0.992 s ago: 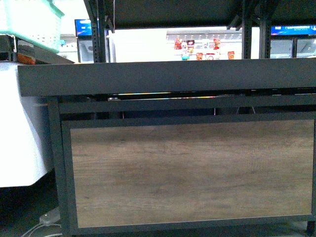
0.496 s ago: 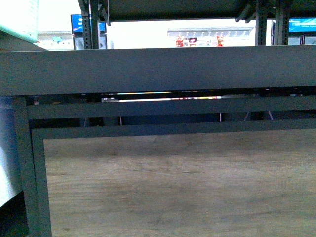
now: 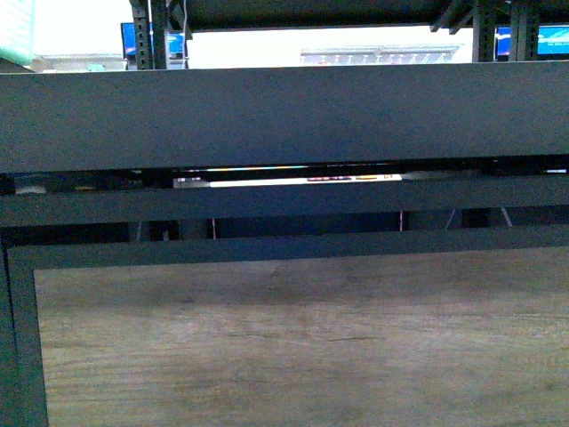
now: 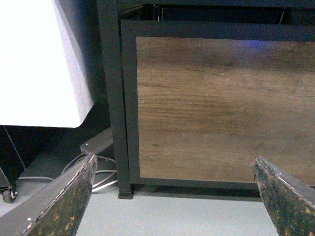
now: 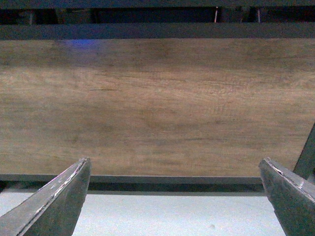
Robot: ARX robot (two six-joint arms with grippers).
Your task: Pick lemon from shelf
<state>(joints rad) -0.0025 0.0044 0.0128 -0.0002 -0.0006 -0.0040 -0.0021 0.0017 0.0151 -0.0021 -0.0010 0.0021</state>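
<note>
Shelf (image 3: 284, 116) front fills the front view. Its dark tray rim runs level from side to side as one long band, with a thinner rail below it and the wood-grain panel (image 3: 302, 347) under that. The flat face is turned squarely toward the robot. The tray's rim hides whatever lies on it, and the lemon shows in no view, so its place and its long axis cannot be told.

Both wrist views face the low part of the shelf. The left fingers (image 4: 69, 201) are spread wide with nothing between them. They frame the panel's near corner, beside a black upright (image 4: 109, 88) that stands on the pale floor (image 4: 187, 216). The panel lies beyond their tips, apart from them. A white cloth hangs just beside the upright, with cables (image 4: 101, 172) on the floor by its foot.

The right fingers (image 5: 49, 206) are also released and wide apart, holding nothing. They frame the middle of the panel, whose grain runs sideways along the shelf's length, and its lower edge sits just above the floor.
</note>
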